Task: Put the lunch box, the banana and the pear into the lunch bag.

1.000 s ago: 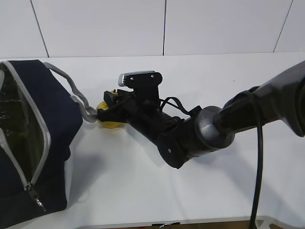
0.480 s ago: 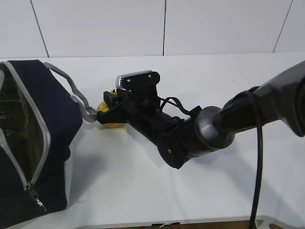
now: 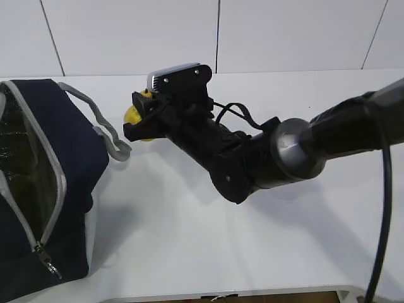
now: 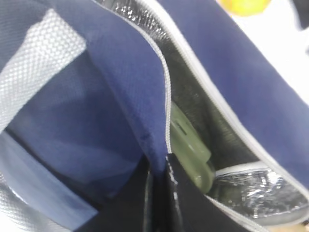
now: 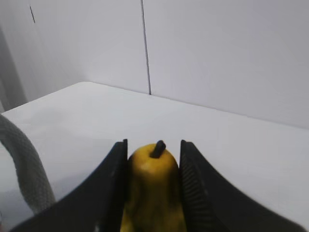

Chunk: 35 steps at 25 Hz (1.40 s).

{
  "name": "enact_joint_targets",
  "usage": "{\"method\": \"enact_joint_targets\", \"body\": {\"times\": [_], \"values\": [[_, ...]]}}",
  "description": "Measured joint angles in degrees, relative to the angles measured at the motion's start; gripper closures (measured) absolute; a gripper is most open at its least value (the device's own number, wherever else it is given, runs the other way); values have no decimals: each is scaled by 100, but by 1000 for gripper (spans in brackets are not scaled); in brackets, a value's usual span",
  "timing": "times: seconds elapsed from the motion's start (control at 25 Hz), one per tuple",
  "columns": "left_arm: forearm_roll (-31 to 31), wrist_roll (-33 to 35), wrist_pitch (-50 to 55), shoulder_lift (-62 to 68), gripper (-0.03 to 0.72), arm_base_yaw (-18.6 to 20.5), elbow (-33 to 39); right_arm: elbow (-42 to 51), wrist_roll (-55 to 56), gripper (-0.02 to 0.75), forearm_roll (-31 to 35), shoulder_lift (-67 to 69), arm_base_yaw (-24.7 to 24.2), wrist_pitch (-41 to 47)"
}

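The navy fabric lunch bag (image 3: pixel 44 189) is sitting open, foil lining showing, with the sage-green lunch box (image 4: pixel 190 152) lying inside. The right gripper (image 5: pixel 153 159) is squeezing the speckled yellow pear (image 5: pixel 153 191) between its ridged pads, stem poking up, above the table just beside the bag's grey handle (image 3: pixel 104 129). The left gripper is pinched tight on the bag's edge.

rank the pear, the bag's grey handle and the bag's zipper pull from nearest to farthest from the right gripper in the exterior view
1. pear: between the right gripper's jaws.
2. grey handle: just left of it.
3. zipper pull: far lower left, on the lunch bag front.
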Motion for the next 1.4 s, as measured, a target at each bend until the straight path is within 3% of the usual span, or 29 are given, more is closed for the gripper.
{"method": "enact_joint_targets", "body": {"times": [0.44, 0.72, 0.96, 1.08, 1.4], "values": [[-228, 0, -22, 0, 702, 0, 0, 0, -431, 468, 0, -1343, 0, 1299], [-327, 0, -62, 0, 702, 0, 0, 11, -444, 468, -105, -2392, 0, 2591], [-797, 149, -177, 0, 702, 0, 0, 11, -212, 468, -669, -3000, 0, 3260], [-1062, 254, -198, 0, 702, 0, 0, 11, 480, 468, -1042, -3115, 0, 3547], [-1446, 497, -198, 0, 702, 0, 0, 33, 2627, 468, -3162, -3129, 337, 3462]]}}
